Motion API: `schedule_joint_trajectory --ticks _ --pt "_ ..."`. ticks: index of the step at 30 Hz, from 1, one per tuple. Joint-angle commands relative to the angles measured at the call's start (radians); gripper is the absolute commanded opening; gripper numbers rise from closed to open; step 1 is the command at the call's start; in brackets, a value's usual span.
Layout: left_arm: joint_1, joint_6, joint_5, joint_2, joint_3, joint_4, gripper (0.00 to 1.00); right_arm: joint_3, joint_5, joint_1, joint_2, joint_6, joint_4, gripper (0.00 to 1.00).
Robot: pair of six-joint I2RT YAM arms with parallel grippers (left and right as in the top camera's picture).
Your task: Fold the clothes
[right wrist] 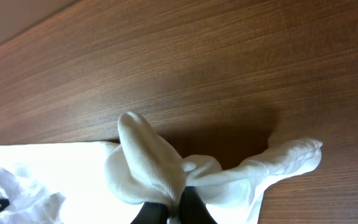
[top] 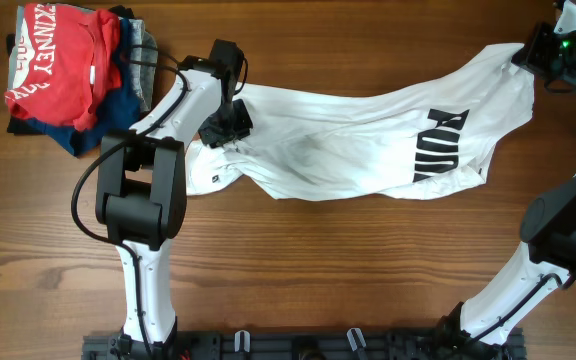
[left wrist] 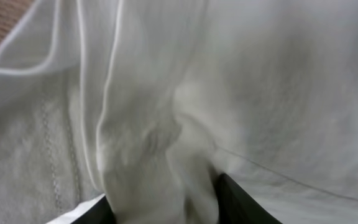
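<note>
Two claws are at the white T-shirt [top: 348,140]: left gripper [top: 226,125] open at its nine o'clock end, right gripper [top: 528,52] pinching it at two o'clock, likely to stretch it flat on the table [top: 318,260] for folding.

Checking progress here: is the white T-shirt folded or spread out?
Spread out, not folded. The white T-shirt stretches across the table between the left gripper and right gripper, only the right one pinching bunched cloth.
</note>
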Motion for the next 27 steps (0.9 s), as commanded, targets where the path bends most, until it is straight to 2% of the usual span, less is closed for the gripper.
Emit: schedule_joint_trajectory --ticks 1,2,4,8,11,17,27 --pt "0.026 0.054 -0.002 -0.051 -0.013 -0.002 0.74 0.003 0.009 0.003 0.016 -0.017 0.002 0.04" --pt "0.026 0.059 -0.002 -0.06 -0.013 -0.004 0.77 0.003 0.009 0.003 0.016 -0.018 0.002 0.04" --pt "0.026 0.058 0.003 -0.074 -0.013 -0.018 0.77 0.003 0.009 0.003 0.016 -0.017 0.002 0.04" --pt "0.026 0.032 0.032 -0.078 -0.013 -0.048 0.62 0.003 0.009 0.003 0.016 -0.018 0.002 0.04" --pt "0.033 -0.034 0.041 -0.079 -0.013 -0.054 0.55 0.003 0.009 0.003 0.016 -0.018 0.002 0.04" --pt "0.037 -0.037 0.073 -0.079 -0.013 -0.065 0.44 0.003 0.009 0.003 0.016 -0.02 0.002 0.04" --pt "0.037 -0.037 0.069 -0.078 -0.029 -0.053 0.4 0.003 0.009 0.003 0.016 -0.02 0.011 0.04"
